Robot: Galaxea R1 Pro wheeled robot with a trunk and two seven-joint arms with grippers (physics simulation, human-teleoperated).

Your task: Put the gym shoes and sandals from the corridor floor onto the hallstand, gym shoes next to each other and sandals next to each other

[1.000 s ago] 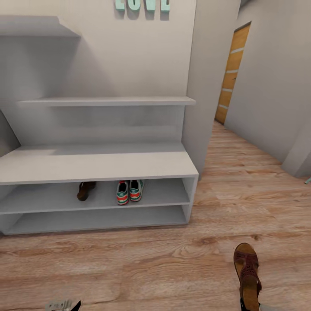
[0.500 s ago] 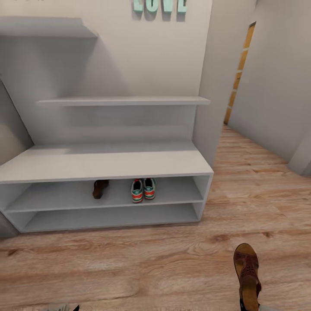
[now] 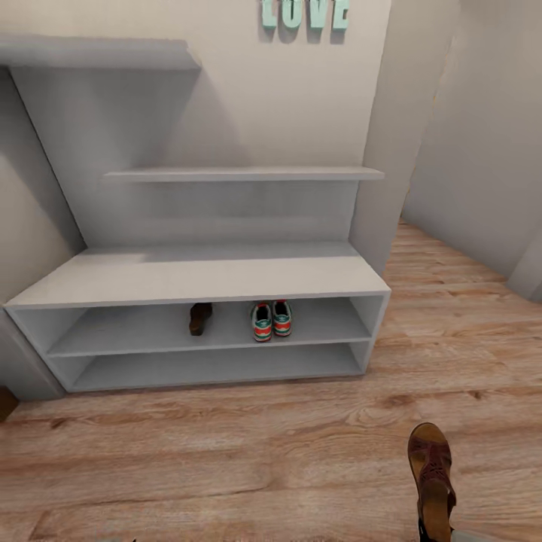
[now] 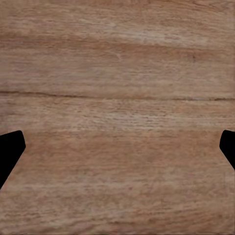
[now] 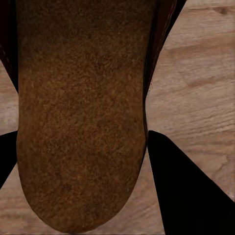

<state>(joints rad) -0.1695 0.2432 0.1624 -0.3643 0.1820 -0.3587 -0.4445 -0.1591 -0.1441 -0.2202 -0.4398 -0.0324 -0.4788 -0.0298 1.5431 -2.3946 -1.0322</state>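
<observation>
Hallstand [image 3: 188, 278]: upper shelf carrying one brown sandal [image 3: 199, 318] and the sneaker pair [image 3: 272, 320], apart. Right end effector [image 5: 81, 147] is gripping the second sandal [image 3: 432, 482] above the corridor floor [image 3: 226, 452]; left end effector [image 4: 117, 147] is hanging wide, empty. Risk: the shelf edge knocking the sandal loose, or it landing apart from its mate.

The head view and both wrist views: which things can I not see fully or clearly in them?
- Sandal on the rack, head view: small, and the hallstand's top covers its far end.
- Gym shoes, head view: too small to make out laces.
- Held sandal, head view: heel end cut off by the bottom edge, hiding the grip.
- Right gripper, right wrist view: the frame edge cuts off most of the left finger.
- Left gripper: just the fingertips at the frame edges.
</observation>
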